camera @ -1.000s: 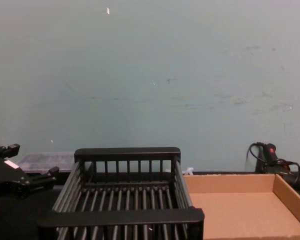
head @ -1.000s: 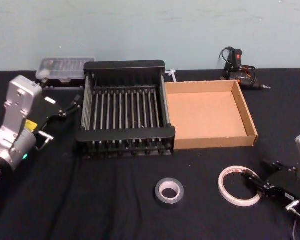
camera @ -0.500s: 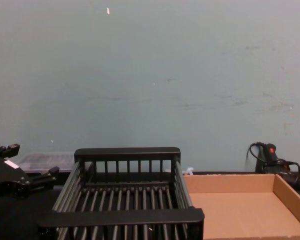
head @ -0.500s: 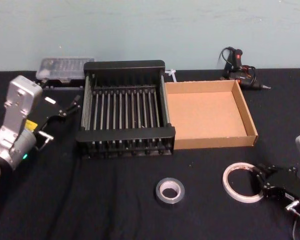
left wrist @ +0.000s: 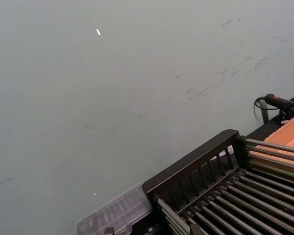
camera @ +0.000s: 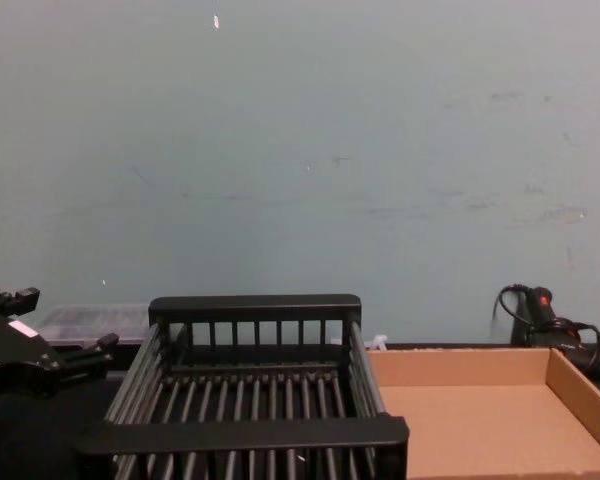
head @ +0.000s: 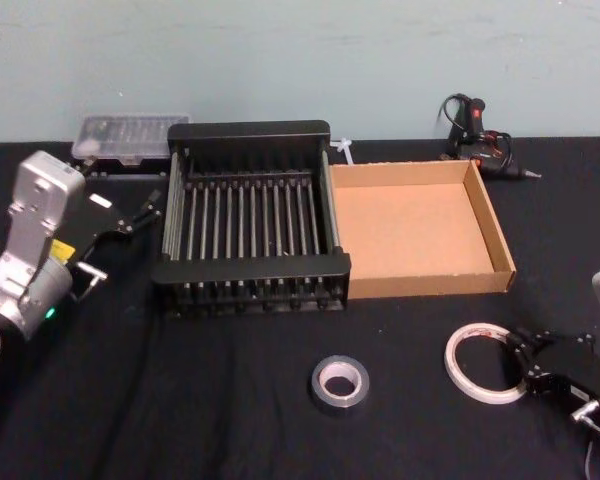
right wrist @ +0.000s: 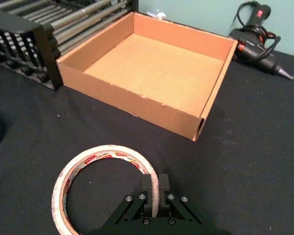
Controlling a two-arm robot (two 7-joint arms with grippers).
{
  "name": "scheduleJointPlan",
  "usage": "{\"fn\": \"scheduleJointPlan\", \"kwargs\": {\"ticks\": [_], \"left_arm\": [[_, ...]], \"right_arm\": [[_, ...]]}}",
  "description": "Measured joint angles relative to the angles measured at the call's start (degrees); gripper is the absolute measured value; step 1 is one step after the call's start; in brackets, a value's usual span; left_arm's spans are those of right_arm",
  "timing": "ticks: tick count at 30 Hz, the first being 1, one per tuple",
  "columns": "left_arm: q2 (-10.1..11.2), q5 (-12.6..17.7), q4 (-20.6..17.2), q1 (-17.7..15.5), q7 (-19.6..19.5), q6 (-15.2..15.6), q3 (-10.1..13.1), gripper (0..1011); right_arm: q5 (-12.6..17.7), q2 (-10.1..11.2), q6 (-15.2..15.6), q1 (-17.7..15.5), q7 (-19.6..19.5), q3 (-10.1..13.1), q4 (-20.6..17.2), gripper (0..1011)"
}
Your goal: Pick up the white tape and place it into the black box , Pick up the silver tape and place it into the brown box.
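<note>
The white tape (head: 485, 363) has been dragged slightly right by the right gripper (right wrist: 154, 188), pinched on its rim. Black cloth (head: 230, 400), teal wall (head: 280, 50); red print unreadable. Left gripper (head: 130, 215) spread, far left.

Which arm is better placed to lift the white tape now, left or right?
The right. Its gripper is pinching the rim of the white tape, while the left gripper hangs beside the black box.

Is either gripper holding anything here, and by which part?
The right gripper has its jaws closed across the white tape band, at its near rim. The left gripper holds nothing.
</note>
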Motion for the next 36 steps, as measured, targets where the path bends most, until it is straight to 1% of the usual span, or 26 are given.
{"fn": "scheduleJointPlan", "kwargs": {"ticks": [5, 12, 16, 19, 25, 26, 32, 36], "left_arm": [[0.0, 0.0, 0.0, 0.0, 0.0, 0.0, 0.0, 1001], [0.0, 0.0, 0.0, 0.0, 0.0, 0.0, 0.0, 1001], [0.0, 0.0, 0.0, 0.0, 0.0, 0.0, 0.0, 1001], [0.0, 0.0, 0.0, 0.0, 0.0, 0.0, 0.0, 1001], [0.0, 0.0, 0.0, 0.0, 0.0, 0.0, 0.0, 1001], [0.0, 0.0, 0.0, 0.0, 0.0, 0.0, 0.0, 1001], [0.0, 0.0, 0.0, 0.0, 0.0, 0.0, 0.0, 1001], [0.0, 0.0, 0.0, 0.0, 0.0, 0.0, 0.0, 1001]], "right_arm": [[-0.02, -0.44, -2.1, -0.72, 1.79, 0.92, -0.24, 80], [-0.18, -1.13, -3.46, -1.21, 3.31, 1.83, -0.42, 80], [0.03, -1.69, -5.02, -1.67, 4.81, 2.82, -0.63, 80], [0.57, -1.96, -6.04, -1.89, 5.74, 3.35, -0.79, 80], [3.0, -3.02, -9.34, -2.5, 7.68, 4.91, -1.24, 80], [3.0, -3.02, -9.34, -2.5, 7.68, 4.91, -1.24, 80], [4.63, -3.86, -11.56, -2.67, 8.33, 5.81, -1.38, 80], [4.75, -4.37, -11.86, -2.52, 7.76, 5.99, -1.45, 80]]}}
